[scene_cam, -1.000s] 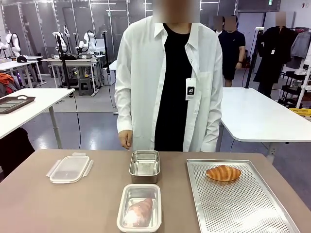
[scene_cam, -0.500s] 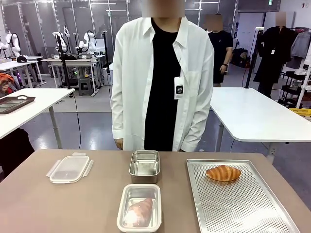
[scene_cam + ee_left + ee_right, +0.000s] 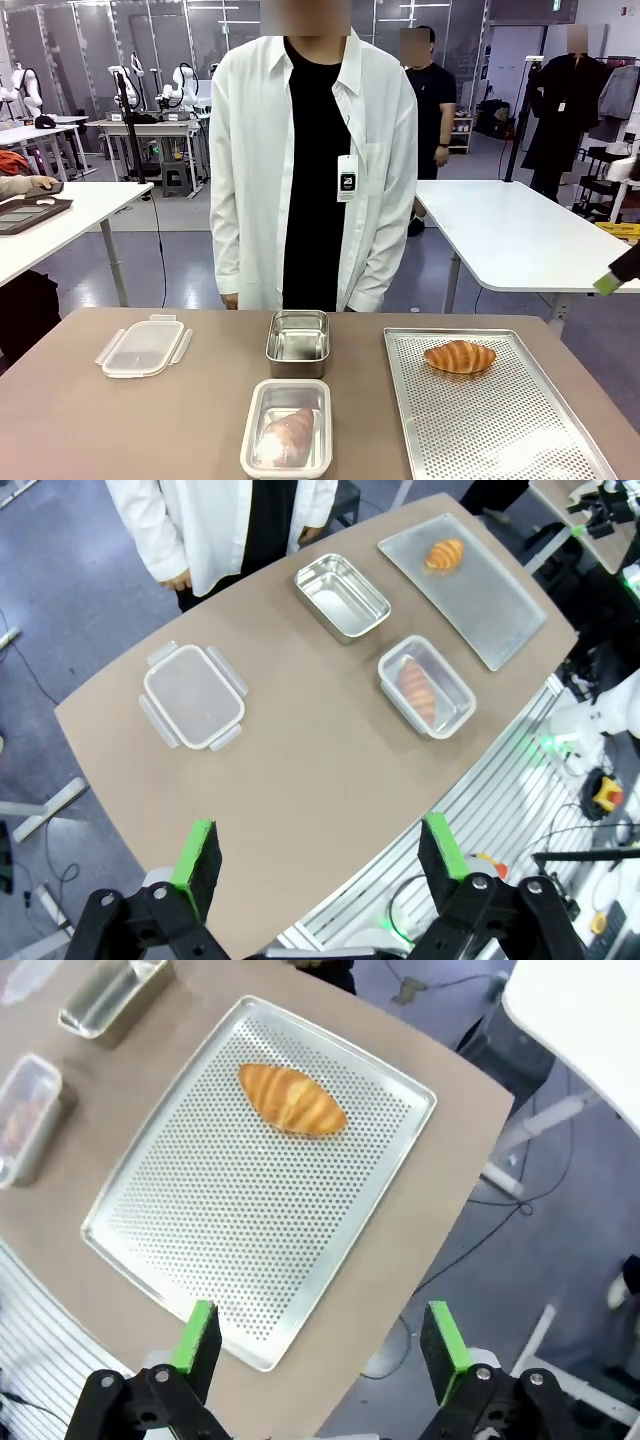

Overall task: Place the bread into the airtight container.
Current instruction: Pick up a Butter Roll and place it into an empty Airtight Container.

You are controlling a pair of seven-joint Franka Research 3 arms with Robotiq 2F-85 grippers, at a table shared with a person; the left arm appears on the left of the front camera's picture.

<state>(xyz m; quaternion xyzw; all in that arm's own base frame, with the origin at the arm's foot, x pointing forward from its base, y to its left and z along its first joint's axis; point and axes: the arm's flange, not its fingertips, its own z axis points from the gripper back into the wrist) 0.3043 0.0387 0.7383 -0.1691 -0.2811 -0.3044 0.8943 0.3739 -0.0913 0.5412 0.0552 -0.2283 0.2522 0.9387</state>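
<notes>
The bread (image 3: 460,357), a golden croissant, lies at the far end of a perforated metal tray (image 3: 500,430) on the right; it also appears in both wrist views (image 3: 444,553) (image 3: 292,1100). An empty steel airtight container (image 3: 298,342) (image 3: 341,596) stands open at the table's middle, and its clear lid (image 3: 143,347) (image 3: 193,695) lies to the left. My left gripper (image 3: 320,855) hangs open high above the table's near left edge. My right gripper (image 3: 318,1338) is open high over the tray's corner, and one green fingertip (image 3: 607,283) pokes in at the right edge.
A second container (image 3: 288,440) (image 3: 425,685) holding a pinkish-brown roll sits near the front edge, in front of the empty one. A person in a white shirt (image 3: 310,160) stands at the far side, arms down. Bare tabletop lies around the lid.
The person has stepped a little to the picture's left. My right gripper's green fingertip has come into the front view at the right edge. The objects on the table have not moved.
</notes>
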